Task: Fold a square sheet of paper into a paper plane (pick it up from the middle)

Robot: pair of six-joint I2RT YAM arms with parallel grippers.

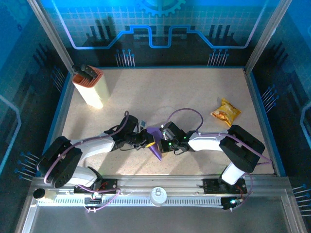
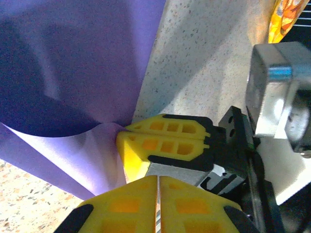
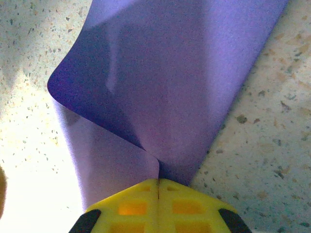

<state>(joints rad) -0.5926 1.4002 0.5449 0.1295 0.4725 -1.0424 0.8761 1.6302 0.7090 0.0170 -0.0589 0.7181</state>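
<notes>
The jaws of the right gripper are closed on the square sheet of thin purple paper. They pinch it where the sheet curls over on itself: a darker upper layer bends round into a paler lower layer, and both run in between the yellow fingertips. The jaws of the left gripper are closed too, their yellow pads flat against each other with only a thin seam between. They sit just beside the right gripper's tips, at the edge of the paper's lower layer, and I cannot tell whether any paper is caught in them.

The two grippers meet tip to tip in the middle of the near part of the speckled beige table, one arm reaching in from the left and the other from the right. The paper spreads to the far and near sides of that meeting point, with one corner pointing toward the near edge. Well apart from it, a yellow-orange crinkly snack packet lies to the right, and a tall cream-and-orange box is at the far left.
</notes>
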